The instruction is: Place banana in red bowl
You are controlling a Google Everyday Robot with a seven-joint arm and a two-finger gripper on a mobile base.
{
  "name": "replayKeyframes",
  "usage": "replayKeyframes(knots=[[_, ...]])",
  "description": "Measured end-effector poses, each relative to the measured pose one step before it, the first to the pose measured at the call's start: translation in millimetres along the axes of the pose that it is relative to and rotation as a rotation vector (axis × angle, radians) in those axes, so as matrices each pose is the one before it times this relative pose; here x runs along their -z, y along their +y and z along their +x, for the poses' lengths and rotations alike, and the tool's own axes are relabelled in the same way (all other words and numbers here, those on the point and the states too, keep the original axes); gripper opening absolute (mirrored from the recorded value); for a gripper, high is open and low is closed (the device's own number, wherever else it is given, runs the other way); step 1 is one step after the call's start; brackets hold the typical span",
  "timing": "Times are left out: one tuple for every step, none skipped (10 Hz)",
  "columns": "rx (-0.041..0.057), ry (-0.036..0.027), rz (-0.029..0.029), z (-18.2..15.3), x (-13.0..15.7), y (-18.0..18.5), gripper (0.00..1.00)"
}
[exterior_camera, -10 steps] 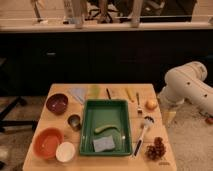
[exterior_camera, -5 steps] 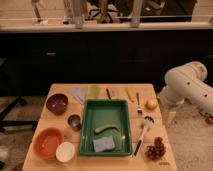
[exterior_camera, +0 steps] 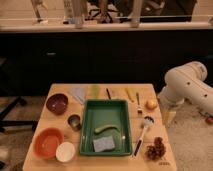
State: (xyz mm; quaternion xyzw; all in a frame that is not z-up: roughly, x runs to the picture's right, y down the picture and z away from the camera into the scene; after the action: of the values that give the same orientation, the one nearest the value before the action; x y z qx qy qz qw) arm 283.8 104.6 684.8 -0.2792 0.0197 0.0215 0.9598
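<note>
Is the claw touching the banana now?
Apart. The camera view shows the claw beside the table's right edge, with the fork between it and the banana.

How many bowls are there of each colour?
Dark maroon bowl: 1
Orange-red bowl: 1
White bowl: 1
Total: 3
The hand hangs beside the right edge of the table.

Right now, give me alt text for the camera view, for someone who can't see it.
A white robot arm hangs its gripper beside the right edge of a wooden table, while the small banana lies at the back beside a fork. A red bowl sits front left, a green tray in the middle.
</note>
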Motion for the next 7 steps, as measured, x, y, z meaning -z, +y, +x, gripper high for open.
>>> replayKeyframes(knots=[[0.00004, -0.00001, 0.00002, -0.02, 0.02, 0.01, 0.8], [-0.00006, 0.00001, -0.00006, 0.03, -0.03, 0.01, 0.8], [0.00003, -0.00002, 0.00001, -0.02, 0.0, -0.01, 0.8], [-0.0002, 0.00015, 0.00025, 0.11, -0.02, -0.04, 0.8], [-0.00393, 0.0015, 0.0019, 0.3, -0.27, -0.33, 0.8], [-0.03467, 0.00429, 0.00483, 2.25, -1.53, -1.25, 0.8], [-0.07761, 0.00157, 0.00411, 2.16, -2.24, -1.31, 0.8]])
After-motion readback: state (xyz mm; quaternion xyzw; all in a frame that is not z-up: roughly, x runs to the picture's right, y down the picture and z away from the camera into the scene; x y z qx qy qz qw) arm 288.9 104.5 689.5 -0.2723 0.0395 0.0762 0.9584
